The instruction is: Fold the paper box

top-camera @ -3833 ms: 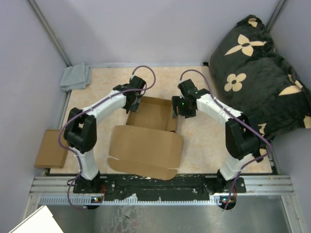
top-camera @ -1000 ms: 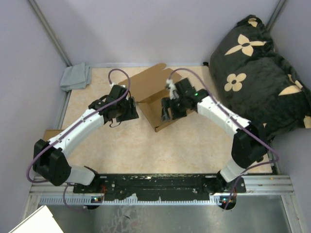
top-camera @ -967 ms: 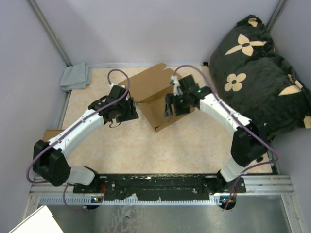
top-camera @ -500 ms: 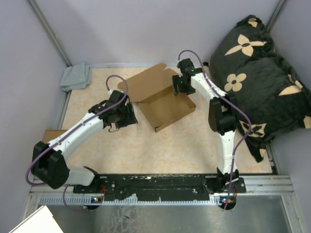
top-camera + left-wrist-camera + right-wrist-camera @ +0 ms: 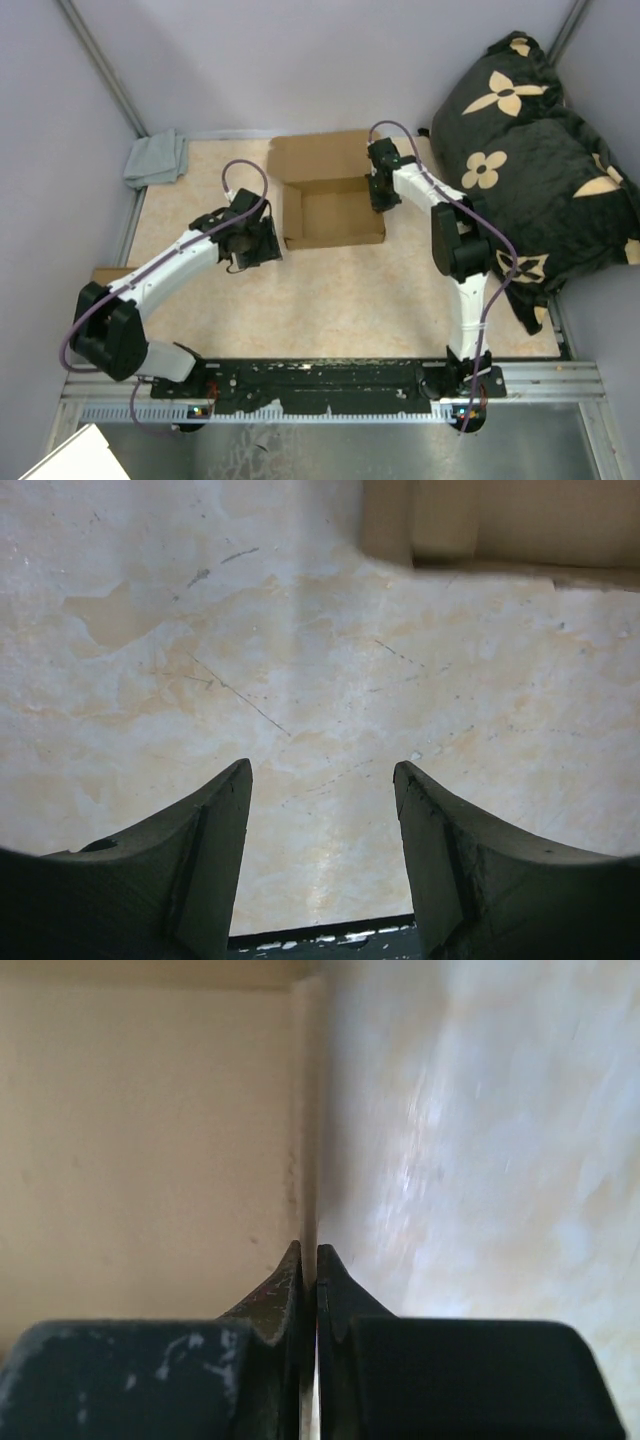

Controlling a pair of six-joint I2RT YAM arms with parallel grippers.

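Cardboard wall of paper box (image 5: pixel 335 212) sits pinched in right jaws; left jaws spread nearby.

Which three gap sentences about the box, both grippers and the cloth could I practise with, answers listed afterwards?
1. The right gripper pinches the ____ wall of the paper box.
2. The left gripper has its jaws ____ and holds nothing.
3. The grey cloth lies by the far ____ corner of the table.

Missing words: right; open; left.

left claw (image 5: pixel 322 772) spread, right claw (image 5: pixel 308 1257) pinched
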